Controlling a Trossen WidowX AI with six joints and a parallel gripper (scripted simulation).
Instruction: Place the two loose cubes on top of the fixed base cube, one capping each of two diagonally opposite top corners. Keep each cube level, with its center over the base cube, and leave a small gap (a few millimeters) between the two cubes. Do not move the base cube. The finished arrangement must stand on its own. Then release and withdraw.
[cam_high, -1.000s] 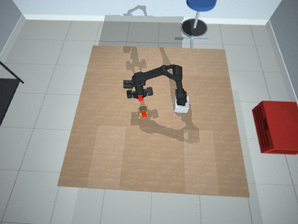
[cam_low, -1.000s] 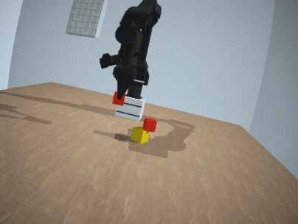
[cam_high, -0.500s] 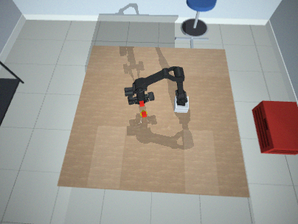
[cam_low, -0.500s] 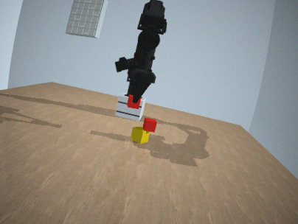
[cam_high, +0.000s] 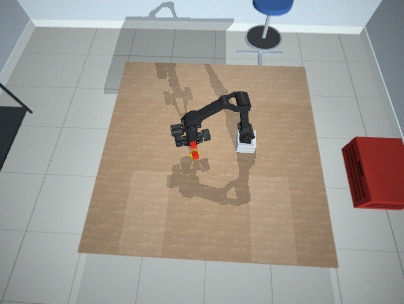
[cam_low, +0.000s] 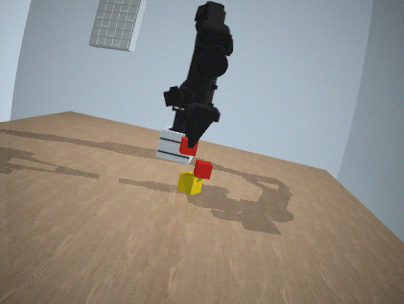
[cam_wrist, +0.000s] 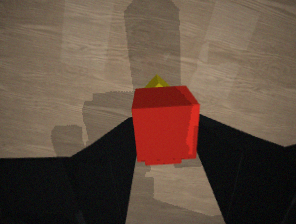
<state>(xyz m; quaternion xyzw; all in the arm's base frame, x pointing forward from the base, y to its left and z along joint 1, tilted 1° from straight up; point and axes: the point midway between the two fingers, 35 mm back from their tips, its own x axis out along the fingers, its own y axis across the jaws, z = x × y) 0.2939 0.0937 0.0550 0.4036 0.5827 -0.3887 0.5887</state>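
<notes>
The yellow base cube (cam_low: 188, 184) (cam_wrist: 157, 81) stands on the table; in the top view only bits of its edge show. One loose red cube (cam_low: 203, 170) (cam_high: 195, 156) rests on top of it, over one corner and overhanging. In the wrist view only a low sliver of this cube shows behind the held one. My gripper (cam_high: 193, 143) (cam_low: 190, 144) (cam_wrist: 163, 122) is shut on the other red cube (cam_high: 193, 146) (cam_low: 184, 146) (cam_wrist: 165, 132). The held cube is in the air, above and close to the base cube in the wrist view, where it hides most of the stack.
The arm's white mount (cam_high: 246, 145) (cam_low: 170, 145) stands on the wooden table (cam_high: 210, 235) (cam_low: 125, 240), behind the stack in the exterior view. A red cabinet (cam_high: 378, 172) and a blue stool (cam_high: 272, 5) stand on the floor beyond the table.
</notes>
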